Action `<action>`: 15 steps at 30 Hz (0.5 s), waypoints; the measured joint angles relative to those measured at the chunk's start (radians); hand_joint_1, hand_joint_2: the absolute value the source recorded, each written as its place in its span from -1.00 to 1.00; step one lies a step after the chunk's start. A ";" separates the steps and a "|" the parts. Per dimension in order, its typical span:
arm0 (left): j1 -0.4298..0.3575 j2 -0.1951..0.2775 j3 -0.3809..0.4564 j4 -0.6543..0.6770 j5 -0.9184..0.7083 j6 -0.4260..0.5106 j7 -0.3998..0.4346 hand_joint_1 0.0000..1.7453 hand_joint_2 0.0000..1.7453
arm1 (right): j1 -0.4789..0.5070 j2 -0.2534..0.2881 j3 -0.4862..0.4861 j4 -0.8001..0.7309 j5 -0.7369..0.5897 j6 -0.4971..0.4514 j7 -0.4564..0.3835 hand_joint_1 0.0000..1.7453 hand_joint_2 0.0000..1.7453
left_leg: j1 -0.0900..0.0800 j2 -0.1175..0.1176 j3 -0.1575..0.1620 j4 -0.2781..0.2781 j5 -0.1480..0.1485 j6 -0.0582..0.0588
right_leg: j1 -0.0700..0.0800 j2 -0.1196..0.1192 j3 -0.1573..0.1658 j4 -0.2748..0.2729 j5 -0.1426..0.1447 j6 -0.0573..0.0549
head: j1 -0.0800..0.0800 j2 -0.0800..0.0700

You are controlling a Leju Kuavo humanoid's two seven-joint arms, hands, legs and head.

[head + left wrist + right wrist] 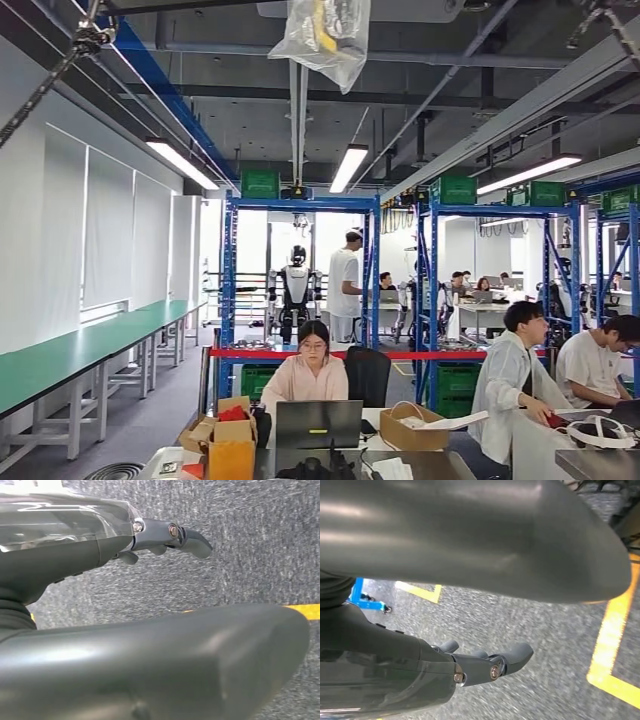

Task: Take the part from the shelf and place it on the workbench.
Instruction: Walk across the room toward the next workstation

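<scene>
At 12 o'clock, far off, blue shelf (229,290) with small things on its red-edged level; cannot tell which is the part, nor its weight or best hold. Left hand (94,550) and right hand (414,660) hanging over floor (245,555), fingers straight, apart, holding nothing.

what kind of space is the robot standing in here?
Likely a robotics lab or workshop, part office. Blue steel racks hold green crates, another humanoid robot stands between them, a long green-topped workbench lines the wall, and people work at laptops.
</scene>
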 joint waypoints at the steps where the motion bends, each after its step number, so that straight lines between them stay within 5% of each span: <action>1: -0.002 0.000 0.000 0.000 0.001 0.000 -0.001 -1.00 -1.00 | 0.001 0.000 -0.002 0.000 0.000 0.001 0.000 -1.00 -1.00 | -0.002 -0.001 0.034 -0.052 -0.016 0.004 | 0.001 -0.001 -0.010 0.008 0.008 0.005 | 0.000 0.000; 3: -0.001 -0.001 0.002 0.000 0.003 0.000 -0.003 -1.00 -1.00 | 0.002 0.001 -0.004 0.003 0.000 0.004 0.000 -1.00 -1.00 | -0.004 0.000 0.042 -0.082 -0.021 0.018 | 0.000 -0.001 -0.022 0.012 0.028 0.014 | 0.000 0.000; 5: 0.002 -0.002 0.004 0.000 0.006 0.000 -0.004 -1.00 -1.00 | 0.004 0.003 -0.005 0.005 0.001 0.008 -0.001 -1.00 -1.00 | -0.003 0.006 0.024 -0.080 0.000 0.034 | -0.004 0.002 -0.033 0.028 0.005 0.025 | 0.000 0.000; 8: 0.001 -0.003 0.006 0.000 0.009 0.000 -0.007 -1.00 -1.00 | 0.006 0.008 -0.008 0.007 0.002 0.011 -0.002 -1.00 -1.00 | -0.006 0.011 -0.017 -0.079 0.038 0.047 | -0.015 0.006 -0.063 0.174 -0.147 0.044 | 0.000 0.000; 9: 0.001 -0.003 0.006 0.000 0.010 0.000 -0.008 -1.00 -1.00 | 0.005 0.010 -0.009 0.007 0.002 0.011 -0.002 -1.00 -1.00 | -0.007 0.012 -0.035 -0.078 0.051 0.048 | -0.018 0.007 -0.070 0.240 -0.180 0.048 | 0.000 0.000; 10: 0.001 -0.003 0.007 0.000 0.012 0.000 -0.008 -1.00 -1.00 | 0.005 0.012 -0.009 0.007 0.003 0.011 -0.002 -1.00 -1.00 | -0.008 0.013 -0.053 -0.076 0.064 0.047 | -0.021 0.007 -0.067 0.285 -0.184 0.051 | 0.000 0.000; 12: 0.001 -0.003 0.009 0.000 0.015 0.000 -0.008 -1.00 -1.00 | 0.004 0.014 -0.010 0.007 0.005 0.011 -0.003 -1.00 -1.00 | -0.010 0.015 -0.089 -0.073 0.087 0.045 | -0.024 0.007 -0.018 0.281 -0.133 0.052 | 0.000 0.000; 13: 0.001 -0.003 0.010 0.000 0.015 0.000 -0.008 -1.00 -1.00 | 0.003 0.014 -0.010 0.006 0.007 0.011 -0.004 -1.00 -1.00 | -0.011 0.015 -0.104 -0.072 0.098 0.042 | -0.024 0.007 0.034 0.224 -0.107 0.049 | 0.000 0.000; 15: 0.001 -0.003 0.012 0.000 0.016 0.000 -0.008 -1.00 -1.00 | 0.001 0.015 -0.010 0.005 0.009 0.011 -0.007 -1.00 -1.00 | -0.013 0.014 -0.122 -0.071 0.116 0.036 | -0.020 0.008 0.173 0.046 -0.105 0.035 | 0.000 0.000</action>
